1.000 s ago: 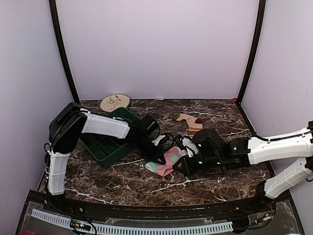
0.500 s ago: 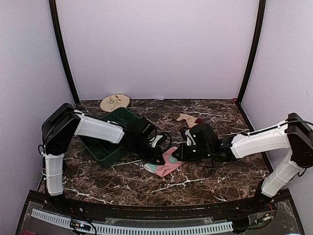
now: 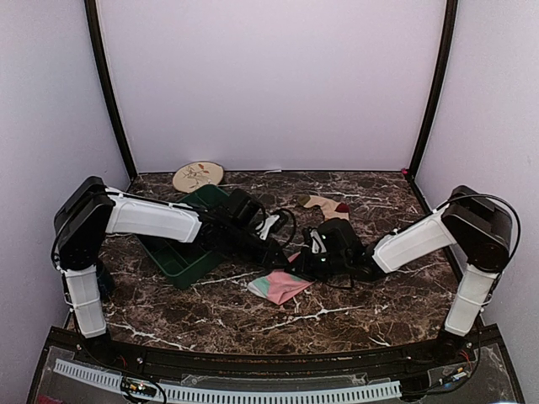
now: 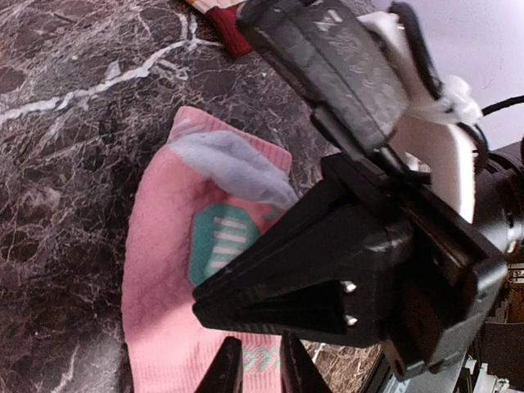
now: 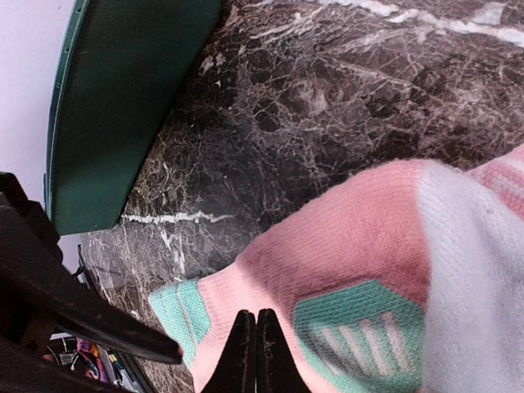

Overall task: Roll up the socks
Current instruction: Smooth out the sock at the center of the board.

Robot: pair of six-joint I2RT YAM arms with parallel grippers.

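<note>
Top and wrist views, both arms meeting at mid-table. You have the pink sock (image 3: 280, 286) lying flat on the marble table (image 3: 370, 313), at about the centre and slightly toward the near edge, with its grey heel and mint patches facing up. The striped sock (image 3: 325, 204) lies well apart from it, close to the far edge and right of centre. Your left gripper (image 4: 255, 368) hangs over the pink sock with only a narrow gap between its fingertips and nothing caught between them. Your right gripper (image 5: 253, 344) has its fingers pressed together at the sock's edge; you cannot tell whether they pinch fabric. A green tray (image 3: 177, 252) sits toward the left edge, and a round plate (image 3: 198, 176) lies in the far left corner.
</note>
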